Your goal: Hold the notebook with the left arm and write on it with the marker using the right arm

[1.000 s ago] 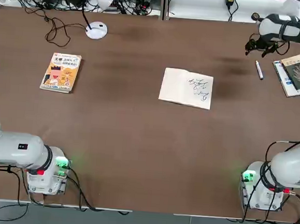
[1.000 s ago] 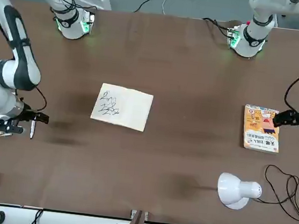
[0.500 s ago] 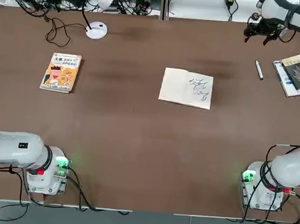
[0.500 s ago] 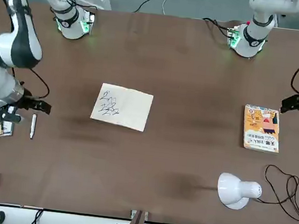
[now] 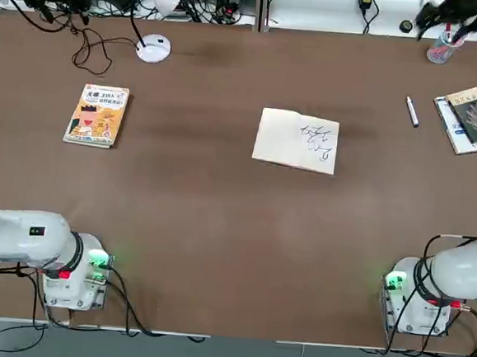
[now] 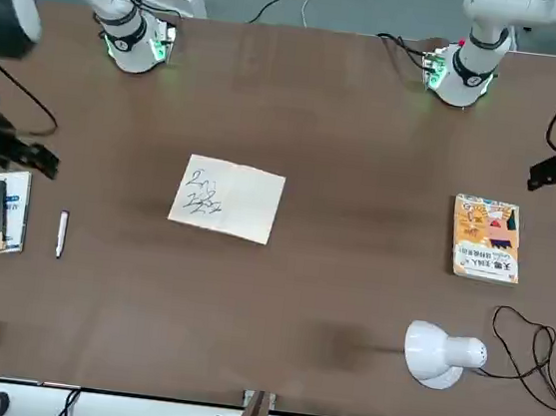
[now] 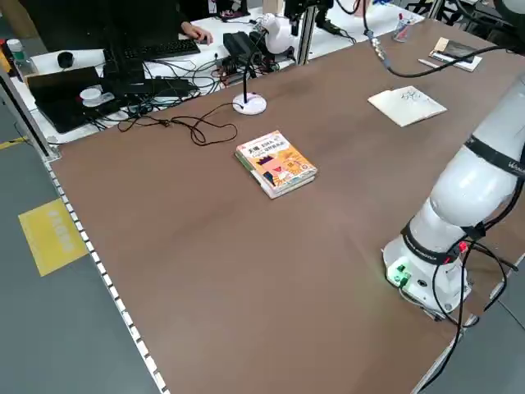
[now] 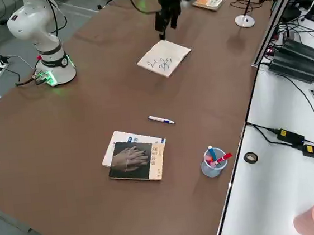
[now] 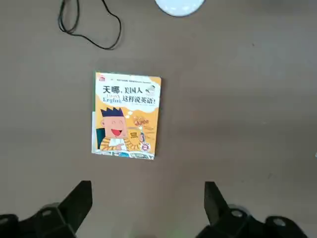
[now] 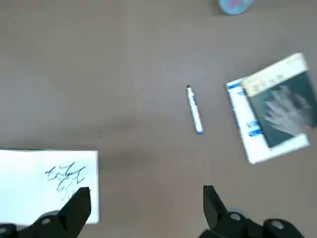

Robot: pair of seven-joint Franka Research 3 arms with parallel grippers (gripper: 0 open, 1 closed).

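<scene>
Table (image 5: 219, 218): your notebook (image 5: 296, 140) lies open mid-table, marker (image 5: 412, 110) well right. Cup (image 8: 212, 164) holds pens. Both tools, left (image 9: 146, 208) and right (image 10: 146, 208), stand apart, empty, partly cut off overhead.

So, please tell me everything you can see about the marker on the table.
The marker is a thin white pen-like stick with a blue part and a dark tip at one end. It lies flat on the bare brown table, and nothing touches it. It rests between the open notebook and the dark-covered book, closer to the book. No gripper holds it.
</scene>
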